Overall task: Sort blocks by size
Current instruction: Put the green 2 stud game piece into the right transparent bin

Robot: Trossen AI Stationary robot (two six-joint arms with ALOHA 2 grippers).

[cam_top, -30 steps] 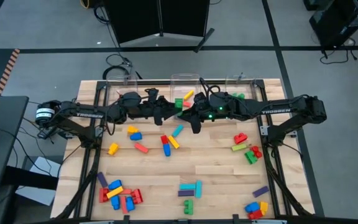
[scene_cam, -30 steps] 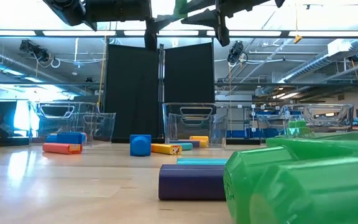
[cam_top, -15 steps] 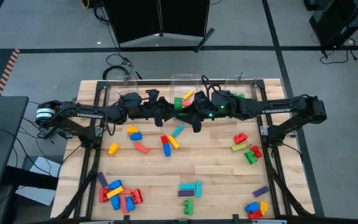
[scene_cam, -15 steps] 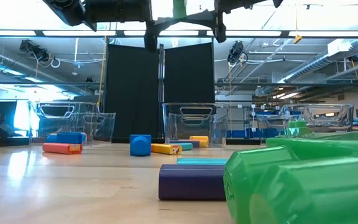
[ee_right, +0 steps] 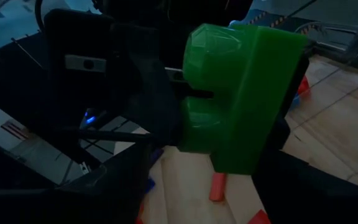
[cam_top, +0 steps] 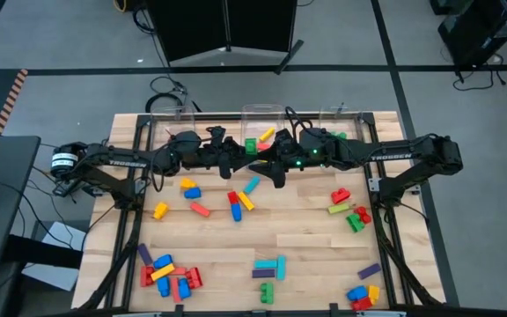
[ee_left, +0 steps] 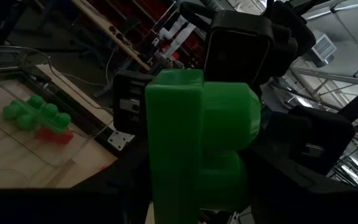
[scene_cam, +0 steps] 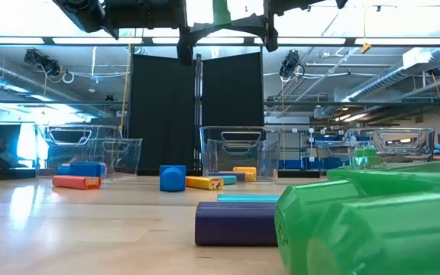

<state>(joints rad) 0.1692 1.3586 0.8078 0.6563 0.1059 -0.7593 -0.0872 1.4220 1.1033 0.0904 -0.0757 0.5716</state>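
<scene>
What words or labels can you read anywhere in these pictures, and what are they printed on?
"TROSSEN": on the left arm, white letters, high view.
"TROSSEN": on the right arm, same view.
White label on a dark housing, right wrist view: too blurred to read.
Marks on the yellow block, low view: too small to read.

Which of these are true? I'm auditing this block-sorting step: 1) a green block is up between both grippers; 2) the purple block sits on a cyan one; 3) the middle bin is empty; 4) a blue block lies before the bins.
1) True: the green block is off the table, between the left gripper and right gripper.
2) False: the purple block lies on the table, with the cyan block behind it.
3) False: the middle bin holds a yellow block.
4) True: blue block.
</scene>
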